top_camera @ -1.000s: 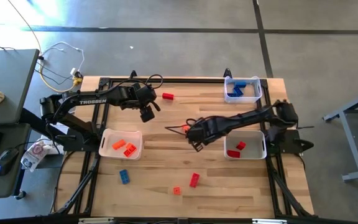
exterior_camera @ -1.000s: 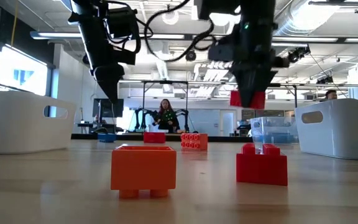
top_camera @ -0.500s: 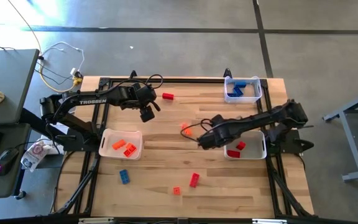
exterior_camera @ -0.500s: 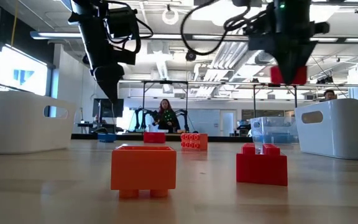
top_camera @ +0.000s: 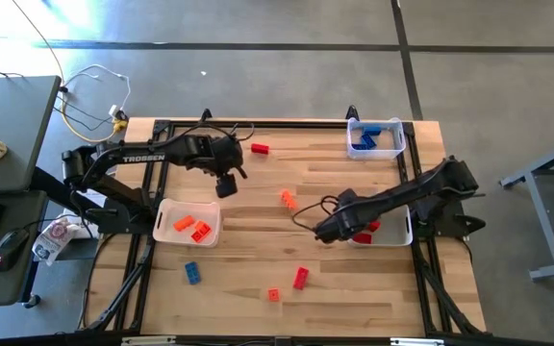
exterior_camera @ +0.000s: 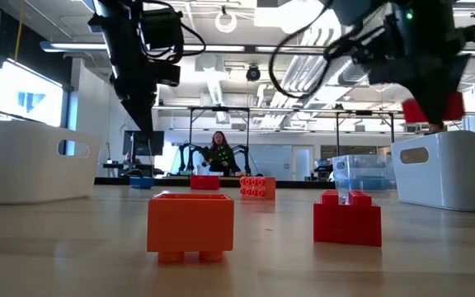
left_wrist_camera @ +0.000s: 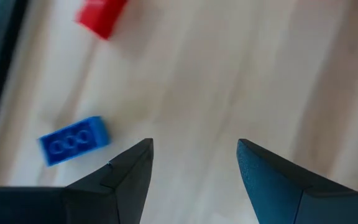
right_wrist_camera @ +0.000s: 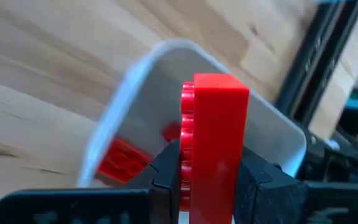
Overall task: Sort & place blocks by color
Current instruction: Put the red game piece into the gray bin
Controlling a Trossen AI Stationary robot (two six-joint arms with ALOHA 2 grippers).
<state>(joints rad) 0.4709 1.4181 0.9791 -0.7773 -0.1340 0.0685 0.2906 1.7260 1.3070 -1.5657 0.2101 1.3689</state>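
Note:
My right gripper (top_camera: 327, 232) is shut on a red block (right_wrist_camera: 215, 124) and hangs in the air at the left rim of the right white tray (top_camera: 399, 229). That tray holds red blocks (right_wrist_camera: 122, 160). The held block also shows in the low view (exterior_camera: 425, 111). My left gripper (top_camera: 225, 185) is open and empty above the table's far left part, and its wrist view shows a blue block (left_wrist_camera: 73, 140) and a red block (left_wrist_camera: 101, 14) lying on the wood. A left white tray (top_camera: 166, 213) holds orange blocks (top_camera: 192, 228). My right gripper pinches the red block between its two fingers. One finger lies on the studded face (right_wrist_camera: 185, 155) and the other on the opposite face. The block stands on edge, its studs sideways. It is lifted clear, above the tray's rim.
A far right tray (top_camera: 395, 130) holds blue blocks. Loose on the wood lie a red block (top_camera: 260, 149), an orange block (top_camera: 288, 198), a blue block (top_camera: 192, 273), a red block (top_camera: 301, 278) and an orange block (top_camera: 274, 295). Dark frame rails run along the table's edges.
My right gripper has carried the red block from the table's middle toward the right and near edges, up to the right tray, still shut on it. My left gripper has shifted a little toward the near edge.

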